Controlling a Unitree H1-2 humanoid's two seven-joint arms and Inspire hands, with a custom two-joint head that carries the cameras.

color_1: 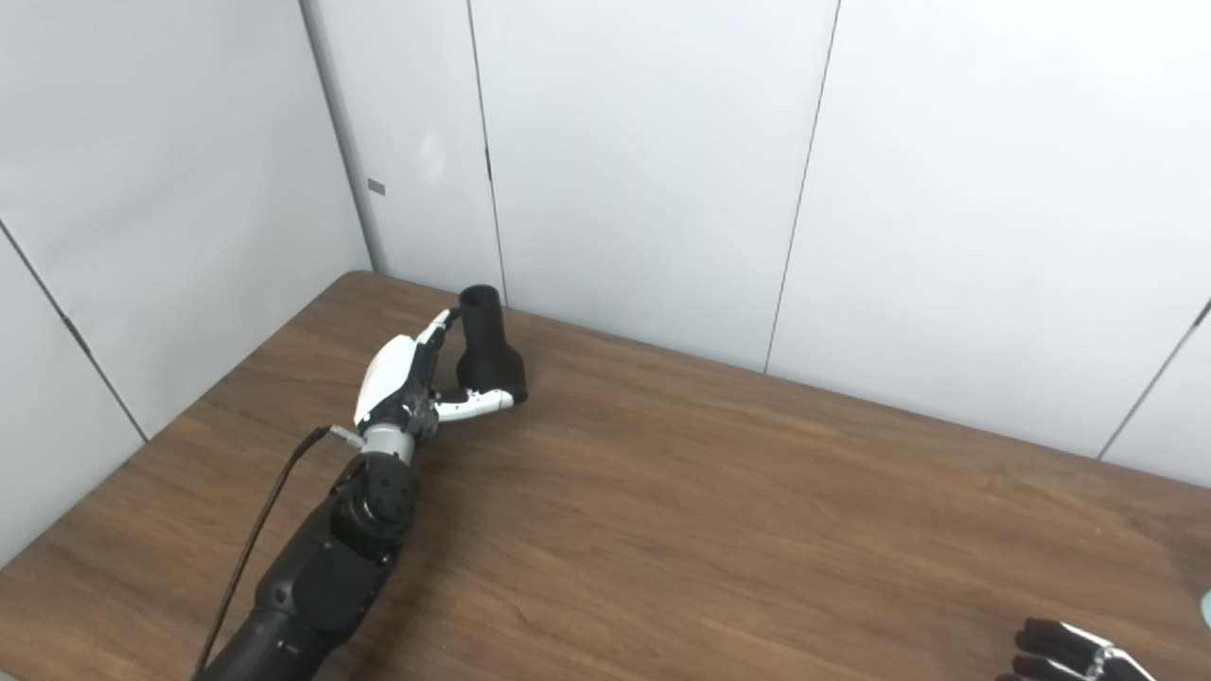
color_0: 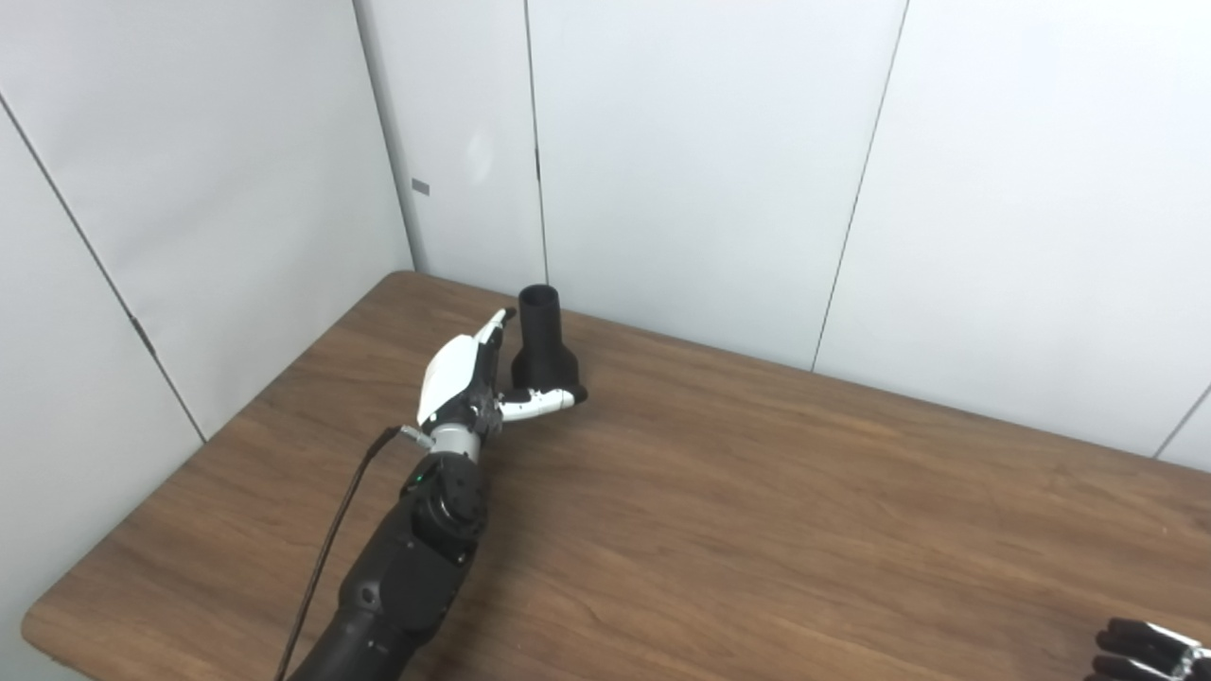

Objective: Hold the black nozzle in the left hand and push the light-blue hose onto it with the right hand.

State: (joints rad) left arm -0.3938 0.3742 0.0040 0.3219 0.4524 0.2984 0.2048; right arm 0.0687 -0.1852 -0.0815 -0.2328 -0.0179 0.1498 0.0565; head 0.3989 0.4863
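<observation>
**benchwatcher:** So, quick rundown of where things sit. The black nozzle [color_0: 547, 348] stands upright on the wooden bench [color_0: 757, 530], narrow open end up and wide flared base down, near the far left corner, close to the white wall panels [color_0: 710, 170]. The left robot hand [color_0: 470, 378] is right at it, coming in from the nozzle's left side. Its fingers [color_0: 494, 326] reach up alongside the narrow neck, and the thumb [color_0: 539, 402] runs across the front of the flared base, touching it.

**hosefan22:** Is it actually gripping the thing, or just parked next to it?

**benchwatcher:** Not a closed grip from what shows. The thumb is on the base, but the fingers look spread and only reach the neck at their tips, so the left robot hand reads as open around the nozzle rather than clamped. The base looks like it's sitting on the bench, though the thumb hides part of its front edge. A dark cable [color_0: 331, 549] runs along the left forearm [color_0: 407, 567] down to the bottom edge.

**hosefan22:** And the right one? The hose?

**benchwatcher:** The right robot hand [color_1: 1074, 653] only pokes in at the bottom right corner, well apart from the nozzle. Just dark fingertips and a bit of white show, so there's no telling whether it's open or closed. A tiny pale blue sliver [color_1: 1206, 607] sits at the right edge in the right eye view; too little shows to say what it is.
</observation>
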